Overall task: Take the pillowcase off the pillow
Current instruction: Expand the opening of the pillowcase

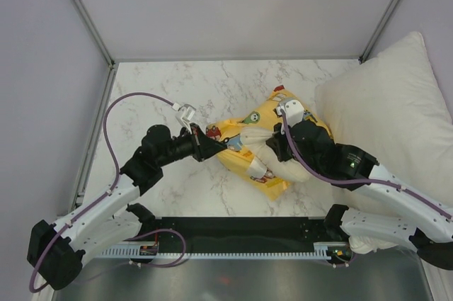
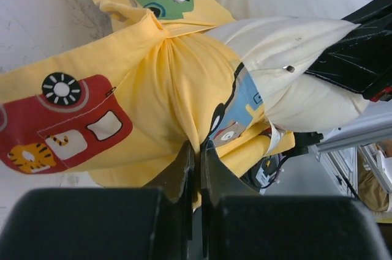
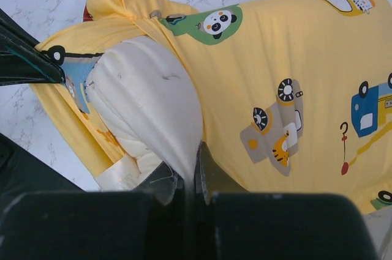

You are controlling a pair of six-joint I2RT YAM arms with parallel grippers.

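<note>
my left claw (image 2: 197, 150): pinched on a pillowcase (image 2: 165, 82) fold
my right claw (image 3: 196, 153): pinching the pillow (image 3: 153, 101) edge
bench (image 1: 198, 88): carries both

table (image 1: 163, 95): white marble; large white pillow (image 1: 396, 110): on right side; black rail (image 1: 233, 226): along near edge

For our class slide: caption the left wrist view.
Left jaws shut on the yellow pillowcase; cream pillow bulging out.

large white pillow (image 1: 386, 110) cut off at right edge, pillow (image 1: 256, 138) mostly hidden inside pillowcase (image 1: 263, 113)
</note>
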